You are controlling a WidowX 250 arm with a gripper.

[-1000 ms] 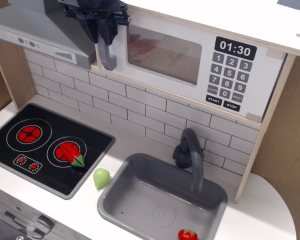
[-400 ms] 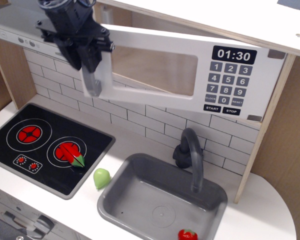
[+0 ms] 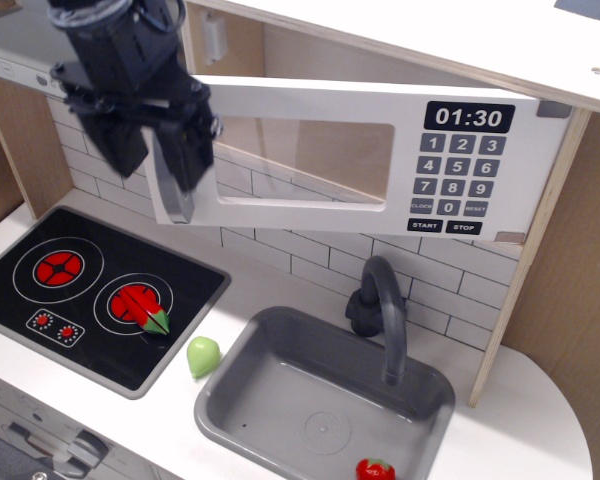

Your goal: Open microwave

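Observation:
The microwave [image 3: 480, 60] is a wide white toy box at the top, with a black clock display [image 3: 469, 117] reading 01:30 and a grey keypad. Its white door [image 3: 310, 205] with a rectangular window is swung partly open on its right hinge, and the wooden inside shows behind its left side. My black gripper [image 3: 170, 150] is shut on the grey bar handle [image 3: 176, 200] at the door's left edge, which sticks out below the fingers.
A grey range hood [image 3: 10, 50] is at the top left behind my arm. Below are a black hob [image 3: 80, 290], a green pear-like toy [image 3: 203, 355], a grey sink [image 3: 320, 400] with a dark tap [image 3: 380, 310], and a red toy [image 3: 375, 469] in the sink near its front.
The door was shut one second ago and now stands well open. My gripper has moved left and toward the camera with the handle in its grip.

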